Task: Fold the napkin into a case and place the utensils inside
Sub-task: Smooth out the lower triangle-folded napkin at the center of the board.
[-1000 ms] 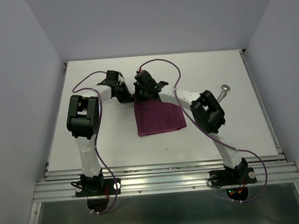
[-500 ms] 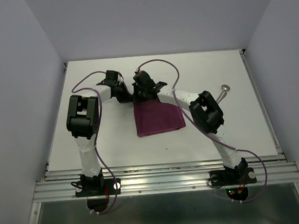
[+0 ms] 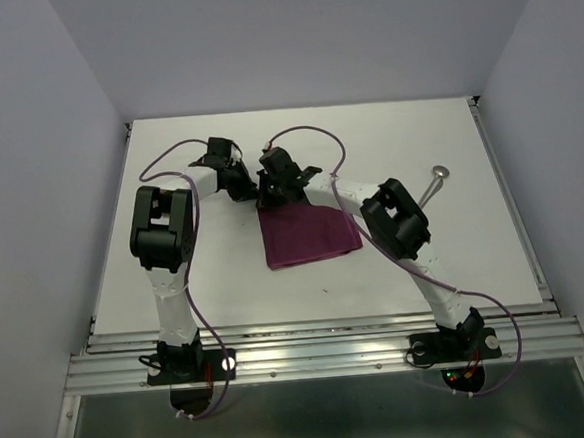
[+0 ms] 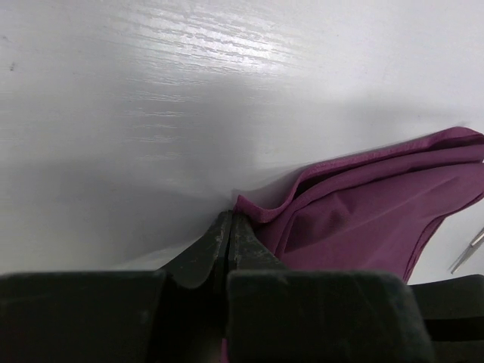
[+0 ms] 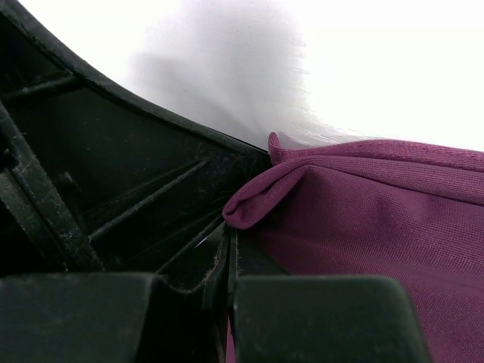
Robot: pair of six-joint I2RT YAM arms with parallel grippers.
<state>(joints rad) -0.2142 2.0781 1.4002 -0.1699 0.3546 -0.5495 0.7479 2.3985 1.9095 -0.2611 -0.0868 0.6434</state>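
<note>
My left pincer [image 4: 229, 227] is clamped tight on a corner of the plum napkin [image 4: 363, 219]. My right pincer [image 5: 229, 236] pinches a fold of the same far edge, just beside it. The folded napkin lies mid-worktop [image 3: 226, 274], with a spoon [image 3: 436, 179] well apart to its right.

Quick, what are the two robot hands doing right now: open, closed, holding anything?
Left hand: closed, pinching a corner of the purple napkin.
Right hand: closed, pinching a folded edge of the same napkin.
</note>
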